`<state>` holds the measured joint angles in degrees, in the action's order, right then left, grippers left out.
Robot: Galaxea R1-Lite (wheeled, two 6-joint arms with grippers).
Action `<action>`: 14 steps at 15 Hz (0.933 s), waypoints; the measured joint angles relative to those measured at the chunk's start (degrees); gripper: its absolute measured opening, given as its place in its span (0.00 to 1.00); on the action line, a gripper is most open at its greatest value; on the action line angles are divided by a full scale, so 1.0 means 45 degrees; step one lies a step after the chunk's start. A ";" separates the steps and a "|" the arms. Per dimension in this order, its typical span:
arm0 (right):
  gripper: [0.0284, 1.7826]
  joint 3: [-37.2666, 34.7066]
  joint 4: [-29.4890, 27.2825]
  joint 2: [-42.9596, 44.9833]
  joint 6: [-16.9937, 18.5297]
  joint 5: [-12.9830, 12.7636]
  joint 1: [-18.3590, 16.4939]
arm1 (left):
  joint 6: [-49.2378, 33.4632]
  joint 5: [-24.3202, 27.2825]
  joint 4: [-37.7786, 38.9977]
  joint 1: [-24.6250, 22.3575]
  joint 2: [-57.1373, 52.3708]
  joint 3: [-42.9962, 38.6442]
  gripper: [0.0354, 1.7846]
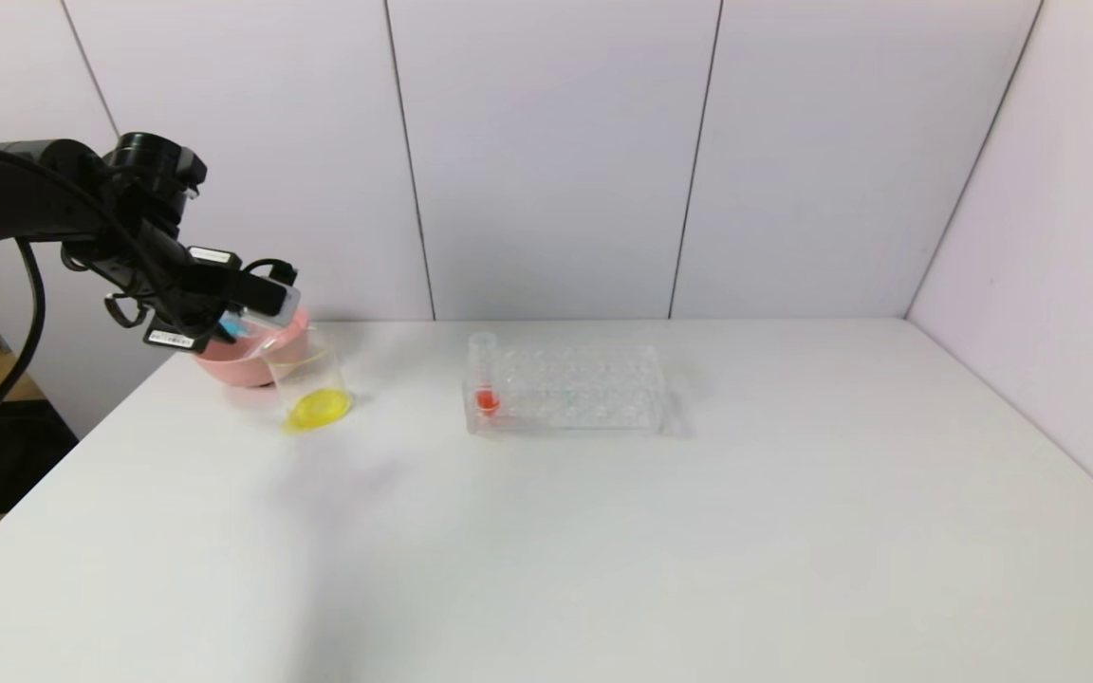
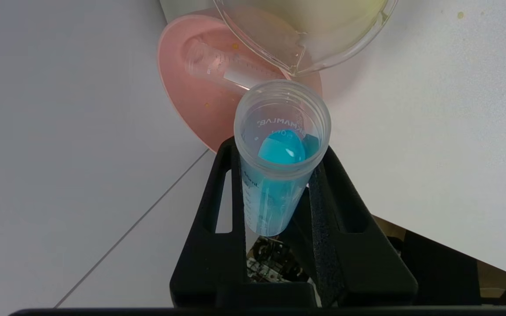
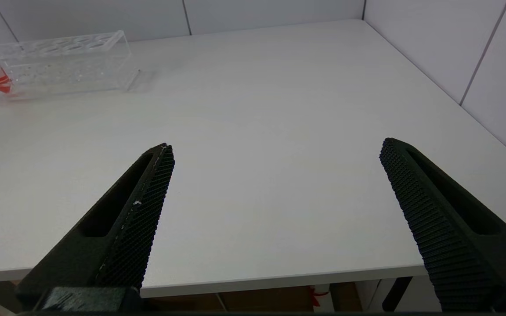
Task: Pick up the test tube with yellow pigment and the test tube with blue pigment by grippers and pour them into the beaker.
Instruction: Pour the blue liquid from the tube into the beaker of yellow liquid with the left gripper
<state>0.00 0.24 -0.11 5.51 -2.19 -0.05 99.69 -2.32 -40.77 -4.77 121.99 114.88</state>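
My left gripper (image 1: 257,305) is shut on the test tube with blue pigment (image 1: 241,324) and holds it tilted, mouth just above and beside the rim of the beaker (image 1: 307,378). The beaker stands on the table with yellow liquid in its bottom. In the left wrist view the blue tube (image 2: 279,145) sits between the black fingers (image 2: 218,197), blue liquid inside it, with the beaker's lip (image 2: 305,61) just beyond. An empty clear tube (image 2: 222,66) lies in the pink bowl; no tube with yellow liquid shows. My right gripper (image 3: 275,147) is open and empty over the table's front edge.
The pink bowl (image 1: 233,362) stands right behind the beaker at the table's far left corner. A clear multi-hole rack (image 1: 570,389) at the table's middle back holds a red-liquid tube (image 1: 485,379). Walls close off the back and right.
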 joint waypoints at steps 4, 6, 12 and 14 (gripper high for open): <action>0.96 0.0000 0.0000 0.0000 0.0000 0.0000 0.0005 | -0.0238 -0.0141 0.0100 0.0203 0.0203 0.0000 0.23; 0.96 0.0000 0.0000 0.0000 0.0000 0.0000 0.0000 | -0.0247 -0.0715 0.0098 0.0301 0.0265 0.0000 0.23; 0.96 0.0000 0.0000 0.0000 -0.0005 0.0000 0.0000 | -0.0146 -0.1690 0.0073 0.0553 0.0306 0.0000 0.23; 0.96 0.0000 0.0000 0.0000 -0.0005 0.0000 0.0000 | -0.0141 -0.1783 0.0073 0.0680 0.0306 0.0000 0.23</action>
<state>0.00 0.24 -0.11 5.49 -2.19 -0.05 99.06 -10.34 -40.44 -1.71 123.37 114.88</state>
